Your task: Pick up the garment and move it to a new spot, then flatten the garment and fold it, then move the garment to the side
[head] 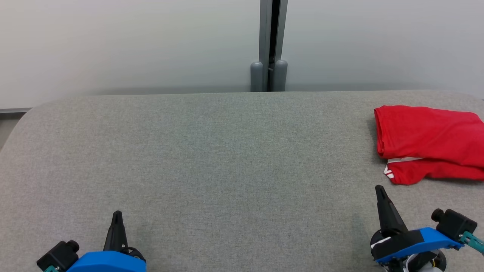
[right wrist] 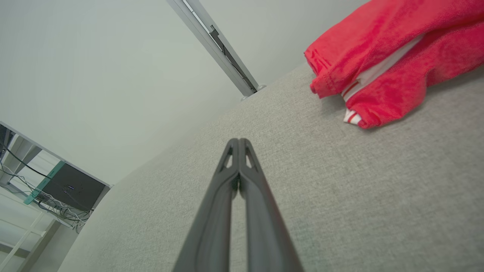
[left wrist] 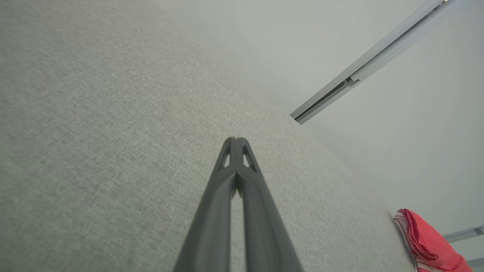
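red garment point(head: 427, 139) cut off by the right edge, left tool point(head: 117, 216) cropped at the bottom edge

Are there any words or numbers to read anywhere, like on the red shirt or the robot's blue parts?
No readable text anywhere.
Red garment: no words, just a white trim with red stripes.
Left gripper and right gripper: no label on their blue covers.
Dark box on the shelf: tiny lights, any print too small to read.
Grey table: plain.
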`<state>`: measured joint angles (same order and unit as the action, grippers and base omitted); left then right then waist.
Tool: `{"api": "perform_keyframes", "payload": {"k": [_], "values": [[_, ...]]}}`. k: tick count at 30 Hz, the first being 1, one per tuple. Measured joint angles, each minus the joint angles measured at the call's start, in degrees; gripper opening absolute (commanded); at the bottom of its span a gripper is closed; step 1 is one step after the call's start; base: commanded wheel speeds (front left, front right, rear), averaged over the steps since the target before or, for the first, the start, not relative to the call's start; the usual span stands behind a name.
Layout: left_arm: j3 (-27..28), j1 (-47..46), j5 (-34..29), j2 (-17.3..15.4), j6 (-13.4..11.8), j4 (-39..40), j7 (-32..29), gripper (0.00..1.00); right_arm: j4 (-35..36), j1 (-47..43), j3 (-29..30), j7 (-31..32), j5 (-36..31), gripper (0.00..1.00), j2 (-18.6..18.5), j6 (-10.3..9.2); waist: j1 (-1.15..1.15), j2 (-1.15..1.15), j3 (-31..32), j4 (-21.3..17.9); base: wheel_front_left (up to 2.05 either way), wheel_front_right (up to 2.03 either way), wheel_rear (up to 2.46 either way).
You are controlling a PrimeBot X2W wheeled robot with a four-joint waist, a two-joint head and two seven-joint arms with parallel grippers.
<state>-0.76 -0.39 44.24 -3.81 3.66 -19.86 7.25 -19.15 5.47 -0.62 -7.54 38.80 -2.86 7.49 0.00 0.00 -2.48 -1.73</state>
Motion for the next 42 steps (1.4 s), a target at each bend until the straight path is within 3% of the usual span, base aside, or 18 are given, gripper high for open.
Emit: {"api": "perform_keyframes", "payload": {"k": [42], "values": [[3.85, -3.14, 25.76, 0.48, 2.01, 3.13, -7.45, 0.0, 2.71, 0.15, 3.65, 7.45, 28.78, 0.0, -0.05, -0.01, 0.0, 0.0, 1.0, 0.75, 0.0, 0.0, 0.0]]}}
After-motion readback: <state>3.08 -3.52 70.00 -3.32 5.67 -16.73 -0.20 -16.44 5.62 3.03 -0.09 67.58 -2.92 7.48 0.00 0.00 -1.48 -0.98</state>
